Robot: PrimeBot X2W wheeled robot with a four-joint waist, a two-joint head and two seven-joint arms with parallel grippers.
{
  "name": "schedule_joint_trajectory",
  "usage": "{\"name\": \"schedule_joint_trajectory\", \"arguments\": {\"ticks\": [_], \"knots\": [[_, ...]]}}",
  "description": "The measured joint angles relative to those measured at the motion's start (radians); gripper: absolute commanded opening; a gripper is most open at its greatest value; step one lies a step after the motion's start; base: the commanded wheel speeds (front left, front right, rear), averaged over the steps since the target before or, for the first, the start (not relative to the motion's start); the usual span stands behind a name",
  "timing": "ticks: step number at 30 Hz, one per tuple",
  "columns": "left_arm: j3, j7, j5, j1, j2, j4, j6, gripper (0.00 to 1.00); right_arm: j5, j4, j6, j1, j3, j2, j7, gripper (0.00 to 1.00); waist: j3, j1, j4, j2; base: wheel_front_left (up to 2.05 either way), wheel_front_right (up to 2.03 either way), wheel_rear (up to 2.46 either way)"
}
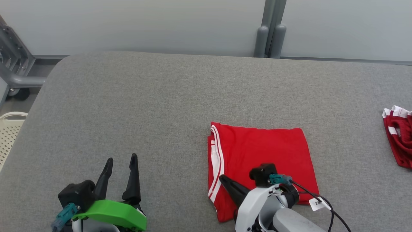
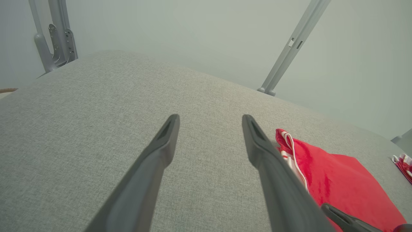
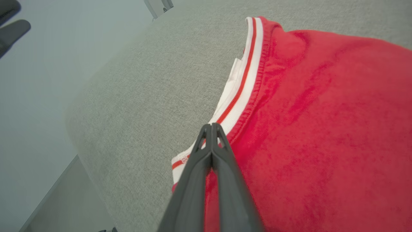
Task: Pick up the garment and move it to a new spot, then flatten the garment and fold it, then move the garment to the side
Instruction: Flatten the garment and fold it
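Two red garments (image 1: 262,151) (image 1: 399,138), two grippers (image 1: 121,158) (image 3: 211,127), one basket (image 1: 9,135).

In the head view the grey table top (image 1: 145,106) lies bare across the left half and the upper band. The folded red garment (image 1: 264,151) fills the lower centre-right and a second red garment (image 1: 399,138) the right edge, a bare strip between them. A white basket (image 1: 9,129) sits beyond the left edge.

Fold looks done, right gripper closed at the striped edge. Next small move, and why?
Probably a slight lift with the right gripper, to test the hold. The garment lies folded flat, and the shut fingertips sit at its striped edge, but whether cloth is pinched isn't clear. The left gripper is open over the table.
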Motion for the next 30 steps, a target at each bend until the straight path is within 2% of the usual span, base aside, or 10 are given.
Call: {"name": "schedule_joint_trajectory", "arguments": {"ticks": [4,9,19,20,23,24,25,30], "knots": [[0.006,-0.002,-0.002,-0.001,0.0,0.002,0.001,1.0,0.03,0.022,0.0,-0.031,0.066,0.0,-0.004,0.0,0.003,0.0,-0.005,0.0,0.0,0.0,0.0],[0.008,-0.009,-0.004,0.0,0.001,0.003,0.005,1.0,0.051,0.03,0.0,-0.06,0.076,0.0,-0.044,0.0,-0.002,0.0,-0.014,0.0,0.0,0.0,0.0],[0.001,-0.004,-0.005,0.011,0.008,-0.005,0.014,1.0,-0.014,0.029,0.0,-0.11,-0.054,-0.004,-0.096,0.0,-0.033,0.0,-0.053,0.0,0.0,0.0,0.0],[0.0,-0.004,-0.005,0.015,0.009,-0.006,0.015,1.0,-0.025,0.026,0.0,-0.111,-0.071,-0.009,-0.096,0.04,-0.036,0.0,-0.058,0.0,0.0,0.0,0.0],[-0.003,-0.003,-0.005,0.019,0.01,-0.009,0.018,1.0,-0.052,0.004,0.0,-0.11,-0.13,-0.032,-0.091,0.4,-0.045,0.0,-0.074,0.0,0.0,0.0,0.0],[-0.004,-0.003,-0.005,0.021,0.011,-0.01,0.019,1.0,-0.059,-0.005,0.0,-0.107,-0.153,-0.041,-0.088,0.67,-0.048,0.0,-0.079,0.0,0.0,0.0,0.0],[-0.005,-0.001,-0.005,0.025,0.011,-0.011,0.02,1.0,-0.068,-0.014,0.0,-0.102,-0.176,-0.049,-0.085,1.0,-0.051,0.0,-0.084,0.0,0.0,0.0,0.0],[-0.008,0.0,-0.005,0.033,0.013,-0.012,0.021,1.0,-0.117,-0.073,0.0,-0.058,-0.277,-0.081,-0.048,1.0,-0.062,0.0,-0.109,0.0,0.0,0.0,0.0]]}}
